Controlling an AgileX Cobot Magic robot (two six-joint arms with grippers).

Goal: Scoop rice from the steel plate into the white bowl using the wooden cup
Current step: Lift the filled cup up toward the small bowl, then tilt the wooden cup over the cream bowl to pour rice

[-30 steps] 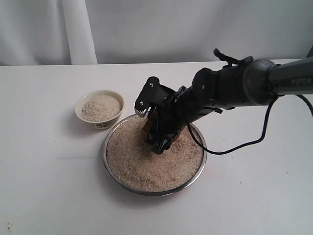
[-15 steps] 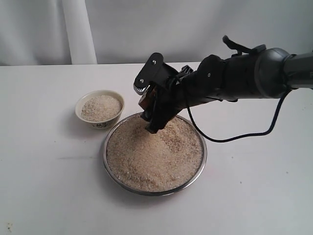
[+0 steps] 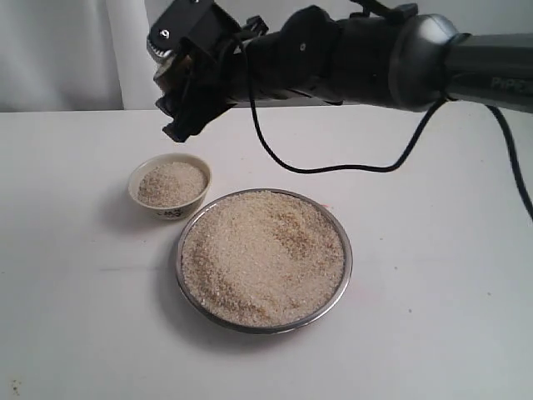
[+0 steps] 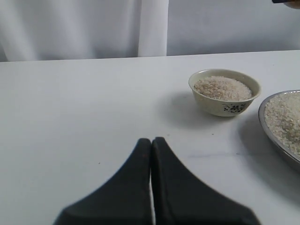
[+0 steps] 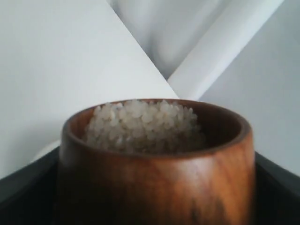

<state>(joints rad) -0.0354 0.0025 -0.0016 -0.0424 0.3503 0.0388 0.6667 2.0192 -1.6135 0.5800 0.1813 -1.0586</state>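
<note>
The right gripper (image 3: 187,104) clamps the wooden cup (image 5: 154,173) by its sides, mouth up, heaped with rice (image 5: 140,124).

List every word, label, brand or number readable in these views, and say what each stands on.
"PiPE", cut off by the picture's edge: on the right arm's grey link.
Dark marks on the white bowl: a pattern, too small to read as text.
No other text visible.
</note>
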